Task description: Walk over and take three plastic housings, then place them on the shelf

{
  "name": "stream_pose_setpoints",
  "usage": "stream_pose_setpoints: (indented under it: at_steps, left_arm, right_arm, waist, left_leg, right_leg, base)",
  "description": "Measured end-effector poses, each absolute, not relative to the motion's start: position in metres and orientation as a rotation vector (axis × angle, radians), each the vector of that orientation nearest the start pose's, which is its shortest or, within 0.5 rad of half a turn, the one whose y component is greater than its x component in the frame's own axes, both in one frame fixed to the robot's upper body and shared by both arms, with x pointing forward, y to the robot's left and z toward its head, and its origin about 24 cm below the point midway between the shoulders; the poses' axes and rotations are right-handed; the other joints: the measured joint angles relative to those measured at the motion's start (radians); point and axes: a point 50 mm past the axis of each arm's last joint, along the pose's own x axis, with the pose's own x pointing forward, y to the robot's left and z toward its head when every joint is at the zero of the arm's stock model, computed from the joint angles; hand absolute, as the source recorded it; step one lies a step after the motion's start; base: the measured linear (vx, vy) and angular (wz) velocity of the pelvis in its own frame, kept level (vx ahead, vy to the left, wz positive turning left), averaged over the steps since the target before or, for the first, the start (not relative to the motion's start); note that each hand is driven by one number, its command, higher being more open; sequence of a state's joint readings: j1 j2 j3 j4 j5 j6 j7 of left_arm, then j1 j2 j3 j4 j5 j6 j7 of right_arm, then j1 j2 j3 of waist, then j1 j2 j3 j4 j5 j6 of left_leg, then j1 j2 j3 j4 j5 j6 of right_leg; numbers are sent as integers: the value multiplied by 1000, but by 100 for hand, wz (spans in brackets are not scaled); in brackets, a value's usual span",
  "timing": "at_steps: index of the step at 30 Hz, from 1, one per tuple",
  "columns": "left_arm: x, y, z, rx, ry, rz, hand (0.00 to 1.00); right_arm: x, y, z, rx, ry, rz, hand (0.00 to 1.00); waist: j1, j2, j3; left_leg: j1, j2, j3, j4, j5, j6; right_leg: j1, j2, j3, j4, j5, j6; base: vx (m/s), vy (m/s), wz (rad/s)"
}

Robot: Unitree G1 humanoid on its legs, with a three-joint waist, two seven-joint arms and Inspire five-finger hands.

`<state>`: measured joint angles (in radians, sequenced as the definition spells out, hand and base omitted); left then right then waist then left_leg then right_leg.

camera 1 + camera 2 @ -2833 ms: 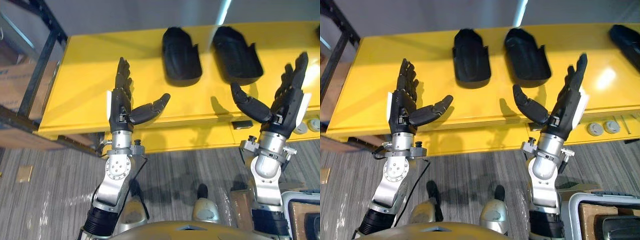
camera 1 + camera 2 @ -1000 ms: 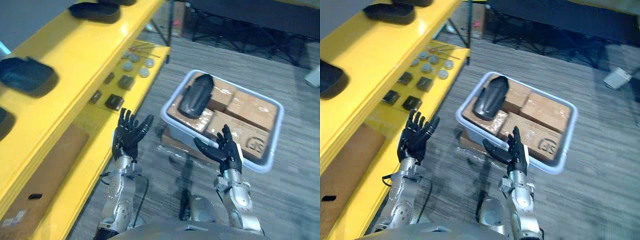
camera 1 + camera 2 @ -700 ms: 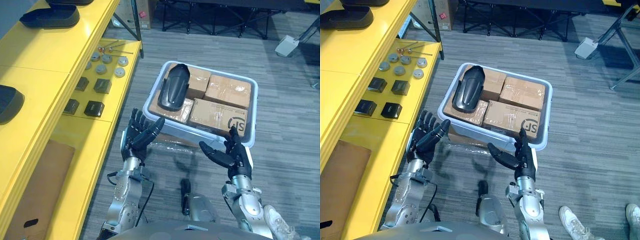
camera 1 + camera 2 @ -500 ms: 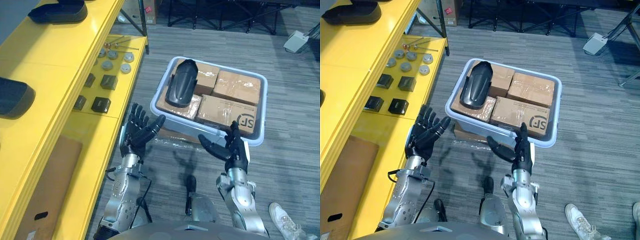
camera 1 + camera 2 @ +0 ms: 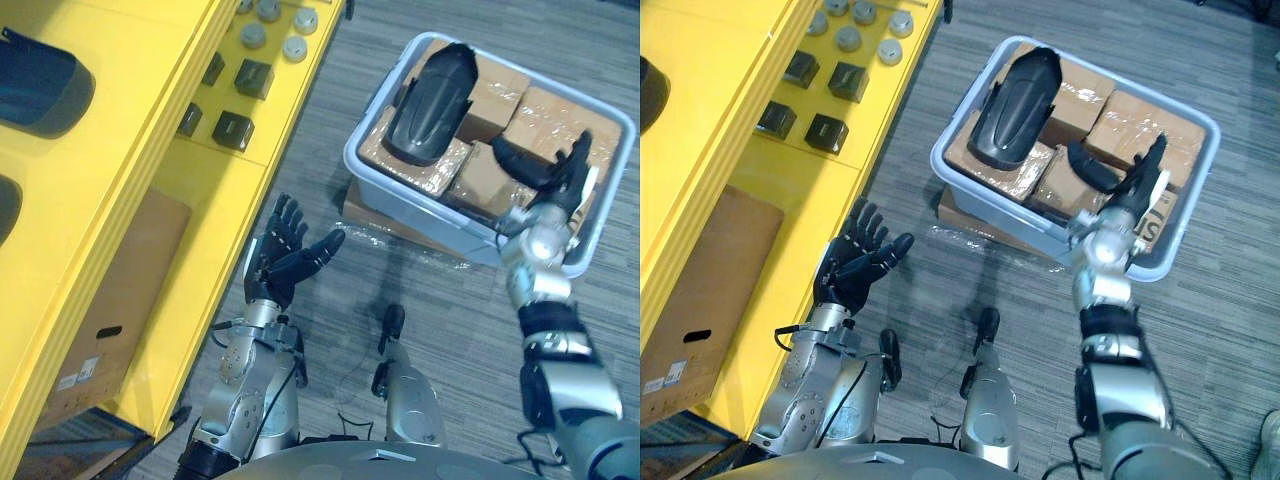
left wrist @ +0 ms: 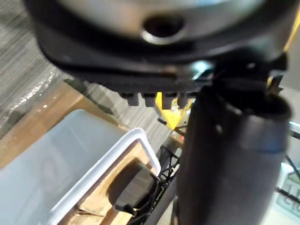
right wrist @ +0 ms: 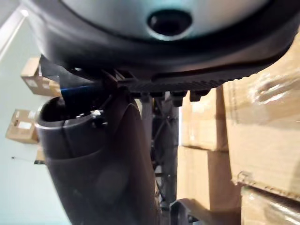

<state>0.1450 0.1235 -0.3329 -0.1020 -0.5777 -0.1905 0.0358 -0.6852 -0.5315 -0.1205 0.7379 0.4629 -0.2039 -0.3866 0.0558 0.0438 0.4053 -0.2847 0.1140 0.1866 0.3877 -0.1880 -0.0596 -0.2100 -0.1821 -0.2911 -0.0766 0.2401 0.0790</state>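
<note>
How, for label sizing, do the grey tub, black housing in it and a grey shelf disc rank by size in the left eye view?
1. grey tub
2. black housing
3. grey disc
The gaps are plain, so no ties.

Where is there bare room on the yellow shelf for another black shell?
Top board is bare beside the housings. Lower board is free between black blocks and cardboard sheet. The bin is packed.

The left hand [image 5: 273,268] is held up near the body with fingers spread, and the right hand [image 5: 552,186] is stretched forward, fingers straight.
</note>
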Motion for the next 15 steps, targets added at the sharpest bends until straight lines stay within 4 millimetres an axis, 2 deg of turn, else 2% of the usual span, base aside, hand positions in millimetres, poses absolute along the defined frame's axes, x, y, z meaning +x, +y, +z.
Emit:
stream_pose_setpoints:
  at_steps: [3, 7, 12, 15]
  left_arm:
    - [217, 103, 30, -502, 10, -222, 100]
    - [217, 102, 15, -498, 66, -210, 100]
    - [216, 99, 8, -497, 85, -201, 100]
    - [216, 98, 2, -522, 106, -179, 100]
  right_arm:
    - [358, -318, 166, 55, -244, -628, 100]
    - [369, -317, 187, 10, -250, -603, 100]
    - [374, -330, 201, -16, -169, -637, 100]
    - [377, -334, 205, -23, -108, -645, 100]
  waist:
    - [24, 6, 7]
    - [39, 31, 37]
    - [77, 60, 61]
    - [88, 66, 64]
  left_leg:
    - [-36, 0, -20, 29, -7, 4]
    - [-78, -5, -49, 65, -12, 13]
    - [-128, -16, -81, 95, -7, 20]
    - [-147, -24, -83, 98, -2, 29]
  right_leg:
    - [-12, 0, -14, 0, 6, 0]
    - [-22, -6, -38, 11, 7, 1]
    - [-42, -16, -71, 28, 7, 1]
    - [-67, -30, -75, 52, 7, 1]
  base:
    - [-72, 64, 17]
    - [-73, 81, 17]
    - [-75, 79, 20]
    - [-68, 92, 9]
